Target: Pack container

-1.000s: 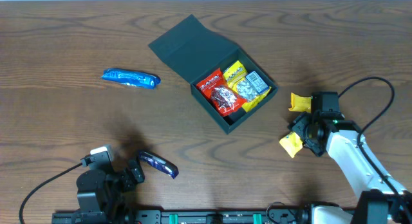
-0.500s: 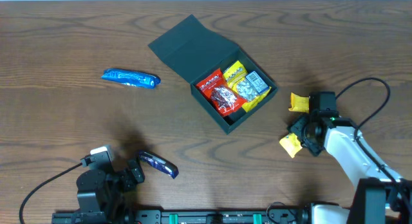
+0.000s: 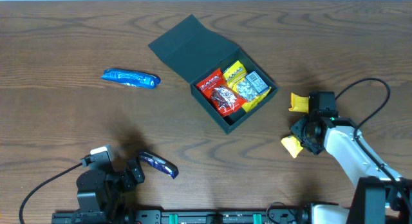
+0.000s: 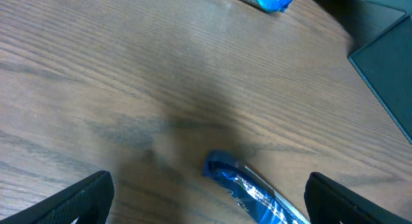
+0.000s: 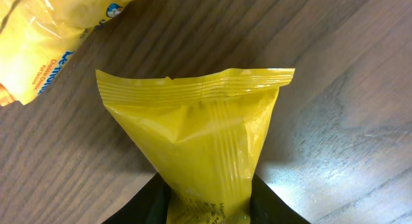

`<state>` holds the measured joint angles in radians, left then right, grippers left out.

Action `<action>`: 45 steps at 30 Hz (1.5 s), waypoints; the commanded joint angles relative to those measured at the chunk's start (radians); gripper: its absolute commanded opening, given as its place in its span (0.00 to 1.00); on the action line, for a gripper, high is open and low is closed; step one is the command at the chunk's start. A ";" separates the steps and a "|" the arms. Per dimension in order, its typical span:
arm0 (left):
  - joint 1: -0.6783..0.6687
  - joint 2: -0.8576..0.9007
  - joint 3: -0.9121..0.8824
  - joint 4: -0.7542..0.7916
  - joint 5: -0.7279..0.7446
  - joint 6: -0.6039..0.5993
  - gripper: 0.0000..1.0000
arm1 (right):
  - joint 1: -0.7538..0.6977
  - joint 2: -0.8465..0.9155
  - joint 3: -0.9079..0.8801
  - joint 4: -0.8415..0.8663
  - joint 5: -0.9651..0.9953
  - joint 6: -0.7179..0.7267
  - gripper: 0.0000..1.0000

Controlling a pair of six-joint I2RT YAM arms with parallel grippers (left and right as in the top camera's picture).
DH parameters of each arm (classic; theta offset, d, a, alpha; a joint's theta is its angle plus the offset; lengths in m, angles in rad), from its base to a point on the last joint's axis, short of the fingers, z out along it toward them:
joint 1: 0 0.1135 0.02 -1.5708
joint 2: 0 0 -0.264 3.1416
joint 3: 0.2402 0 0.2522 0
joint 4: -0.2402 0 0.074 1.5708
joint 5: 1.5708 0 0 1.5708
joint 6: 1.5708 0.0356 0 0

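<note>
R gripper (image 5: 209,208) pinches yellow pkt (image 5: 196,127), L gripper (image 4: 212,199) wide open; 2nd yellow pkt (image 5: 38,47) print unreadable

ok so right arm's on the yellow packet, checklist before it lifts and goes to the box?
1. Right gripper grip on the yellow packet: ok, the jaws pinch its lower end.
2. Second yellow packet out of the grip: ok, it lies apart.
3. Container open: ok, the interior shows.
4. Room inside: cannot tell, the packed snacks cover most of what shows.
5. Left gripper out of the way: ok, open over the dark blue packet at the near side of the table.
</note>
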<state>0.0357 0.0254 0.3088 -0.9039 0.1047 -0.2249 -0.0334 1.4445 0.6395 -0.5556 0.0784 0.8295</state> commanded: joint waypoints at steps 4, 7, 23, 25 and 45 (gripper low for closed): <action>0.003 -0.002 -0.016 -0.060 -0.003 0.008 0.96 | 0.035 -0.061 0.004 -0.027 0.004 -0.028 0.32; 0.003 -0.002 -0.016 -0.060 -0.003 0.008 0.95 | 0.050 -0.107 0.026 -0.083 0.024 -0.058 0.32; 0.003 -0.002 -0.016 -0.060 -0.003 0.008 0.95 | 0.221 -0.126 0.370 -0.315 0.082 -0.373 0.25; 0.003 -0.002 -0.016 -0.060 -0.003 0.008 0.96 | 0.254 -0.111 0.414 -0.324 0.078 -0.422 0.26; 0.003 -0.002 -0.016 -0.060 -0.003 0.008 0.95 | 0.475 0.121 0.689 -0.563 0.229 -0.463 0.37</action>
<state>0.0357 0.0254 0.3092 -0.9043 0.1047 -0.2249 0.4465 1.5864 1.3384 -1.1149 0.2695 0.3271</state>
